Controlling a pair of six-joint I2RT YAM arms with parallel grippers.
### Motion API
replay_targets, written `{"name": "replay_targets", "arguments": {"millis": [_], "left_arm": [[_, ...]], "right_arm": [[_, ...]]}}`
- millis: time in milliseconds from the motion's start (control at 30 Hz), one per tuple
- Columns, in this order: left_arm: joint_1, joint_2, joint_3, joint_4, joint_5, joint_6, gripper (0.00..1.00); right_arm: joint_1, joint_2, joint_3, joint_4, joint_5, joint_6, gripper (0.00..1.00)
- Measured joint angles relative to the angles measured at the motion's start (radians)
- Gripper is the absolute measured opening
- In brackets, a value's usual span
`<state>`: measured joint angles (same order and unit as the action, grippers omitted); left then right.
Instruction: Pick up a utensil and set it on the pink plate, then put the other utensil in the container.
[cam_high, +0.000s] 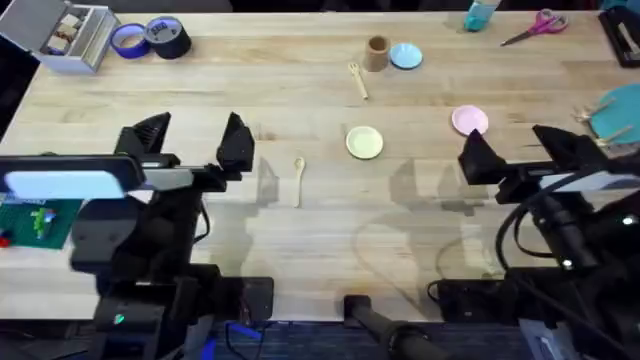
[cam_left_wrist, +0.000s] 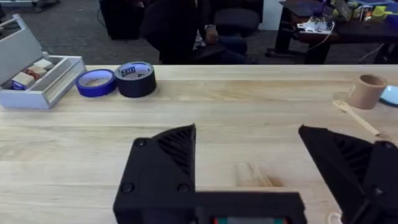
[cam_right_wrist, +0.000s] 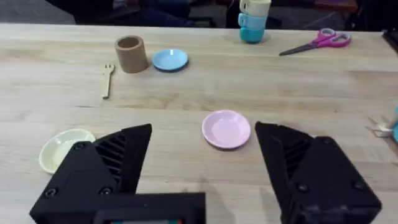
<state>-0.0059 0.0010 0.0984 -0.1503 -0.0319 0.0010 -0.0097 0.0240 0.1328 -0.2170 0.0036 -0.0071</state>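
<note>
Wooden table (cam_high: 300, 110) carries everything. Left gripper (cam_high: 195, 140) and right gripper (cam_high: 510, 150) hover above its near half, jaws apart, holding nothing. Pink plate (cam_high: 470, 121) lies just beyond the right gripper. Cup (cam_high: 377, 53) stands far back, touching a blue plate (cam_high: 406, 56), fork (cam_high: 358, 80) just beside it. Spoon (cam_high: 299, 178) lies near the left gripper, beside a yellow-green plate (cam_high: 364, 142).

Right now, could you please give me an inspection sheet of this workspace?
Surface: wooden table, yellow-green plate and spoon in the middle.
Job's things: fork beside the brown cup; spoon near the left gripper; pink plate empty.
Clutter: yellow-green plate, blue plate, tape rolls, grey box, scissors.
Grippers: left and right gripper open, holding nothing.
Cables: black cables by the right arm.
Surroundings: nothing seen touching the task's things.
</note>
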Motion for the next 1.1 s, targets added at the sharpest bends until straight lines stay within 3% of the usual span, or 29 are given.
{"name": "replay_targets", "arguments": {"millis": [300, 500, 767, 900, 1100], "left_arm": [[0.0, 0.086, 0.184, -0.135, -0.017, 0.001, 0.992], [0.0, 0.235, 0.328, -0.235, -0.01, 0.003, 0.992], [0.0, 0.488, 0.553, -0.465, 0.041, 0.003, 0.992], [0.0, 0.629, 0.668, -0.589, 0.074, -0.014, 0.992], [0.0, 0.787, 0.784, -0.676, 0.113, -0.056, 0.992]], "right_arm": [[0.0, 0.169, 0.22, -0.121, 0.004, 0.0, 0.995], [0.0, 0.354, 0.438, -0.299, 0.004, 0.0, 0.995], [0.0, 0.585, 0.71, -0.536, -0.029, 0.0, 0.996], [0.0, 0.689, 0.782, -0.625, -0.097, 0.0, 0.996], [0.0, 0.786, 0.801, -0.724, -0.188, 0.004, 0.996]]}}
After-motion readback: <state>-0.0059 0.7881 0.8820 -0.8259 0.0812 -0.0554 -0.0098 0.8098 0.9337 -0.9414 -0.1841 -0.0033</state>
